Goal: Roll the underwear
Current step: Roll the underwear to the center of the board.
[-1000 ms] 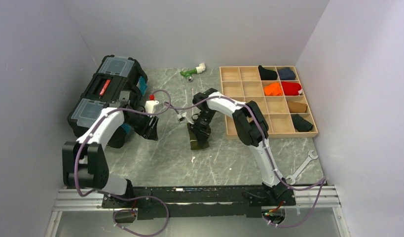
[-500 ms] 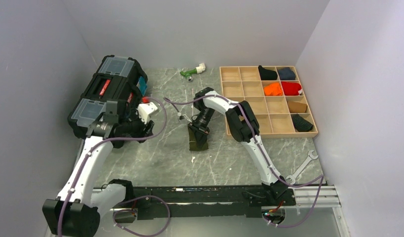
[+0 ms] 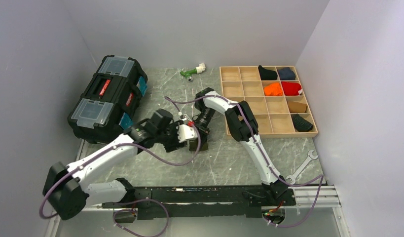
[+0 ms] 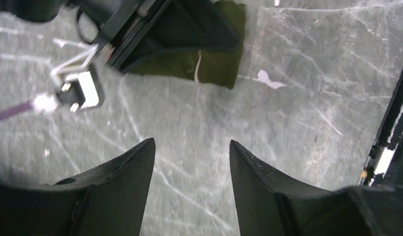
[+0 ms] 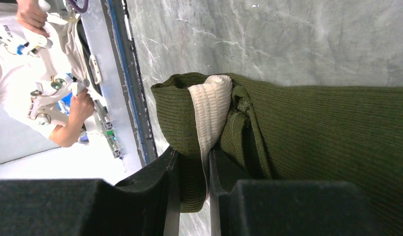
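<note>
The underwear (image 5: 307,132) is dark olive ribbed cloth with a cream waistband (image 5: 211,108), bunched on the grey marble table. My right gripper (image 5: 192,167) is shut on a fold of it at the waistband end. In the top view the right gripper (image 3: 202,125) bears down on the underwear (image 3: 199,146) in mid-table. The left gripper (image 3: 191,137) hovers right beside it and hides much of the cloth. In the left wrist view the left gripper (image 4: 191,147) stands open over bare table. A corner of the underwear (image 4: 214,66) lies just beyond its fingertips.
A black toolbox (image 3: 108,96) sits at the back left. A wooden grid tray (image 3: 271,135) at the back right holds several cloth rolls. A wrench (image 3: 302,168) lies at the front right, and a green and white object (image 3: 192,71) at the back.
The left arm has swung from beside the toolbox rightward to the underwear, and its jaws have widened slightly. The right gripper has kept its hold in place.
</note>
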You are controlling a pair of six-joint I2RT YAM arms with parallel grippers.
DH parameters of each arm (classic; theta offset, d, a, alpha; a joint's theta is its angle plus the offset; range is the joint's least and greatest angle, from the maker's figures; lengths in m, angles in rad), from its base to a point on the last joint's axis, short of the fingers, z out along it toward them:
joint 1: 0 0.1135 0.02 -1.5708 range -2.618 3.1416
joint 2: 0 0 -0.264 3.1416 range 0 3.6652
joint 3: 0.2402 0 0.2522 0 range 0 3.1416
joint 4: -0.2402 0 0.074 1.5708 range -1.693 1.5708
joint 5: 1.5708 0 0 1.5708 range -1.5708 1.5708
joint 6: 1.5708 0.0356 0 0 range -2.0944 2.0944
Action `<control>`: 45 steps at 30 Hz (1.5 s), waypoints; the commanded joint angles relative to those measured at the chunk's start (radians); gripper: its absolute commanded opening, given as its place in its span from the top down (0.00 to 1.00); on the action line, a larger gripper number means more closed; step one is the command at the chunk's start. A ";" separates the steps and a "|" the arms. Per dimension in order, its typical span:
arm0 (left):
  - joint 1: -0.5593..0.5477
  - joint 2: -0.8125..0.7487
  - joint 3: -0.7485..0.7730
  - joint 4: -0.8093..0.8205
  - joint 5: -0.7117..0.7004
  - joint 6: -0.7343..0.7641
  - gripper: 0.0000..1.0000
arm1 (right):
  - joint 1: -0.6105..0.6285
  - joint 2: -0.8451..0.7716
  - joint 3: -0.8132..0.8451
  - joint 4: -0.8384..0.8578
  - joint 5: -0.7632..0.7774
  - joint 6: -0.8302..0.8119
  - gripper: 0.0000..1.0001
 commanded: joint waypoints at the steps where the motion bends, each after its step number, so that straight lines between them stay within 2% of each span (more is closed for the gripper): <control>1: -0.105 0.116 -0.002 0.153 -0.081 0.027 0.38 | 0.011 0.066 0.004 0.103 0.091 -0.046 0.96; 7: -0.159 0.296 0.027 0.225 -0.053 0.005 0.36 | 0.009 0.065 -0.008 0.116 0.101 -0.041 0.95; 13: -0.169 0.396 0.043 0.272 -0.032 -0.005 0.34 | 0.008 0.055 -0.020 0.124 0.109 -0.040 0.95; 25: -0.178 0.486 0.083 0.288 -0.034 -0.022 0.34 | 0.008 0.065 -0.017 0.121 0.108 -0.040 0.95; 45: -0.179 0.575 0.121 0.277 -0.016 -0.065 0.45 | 0.005 0.063 -0.021 0.114 0.121 -0.047 0.95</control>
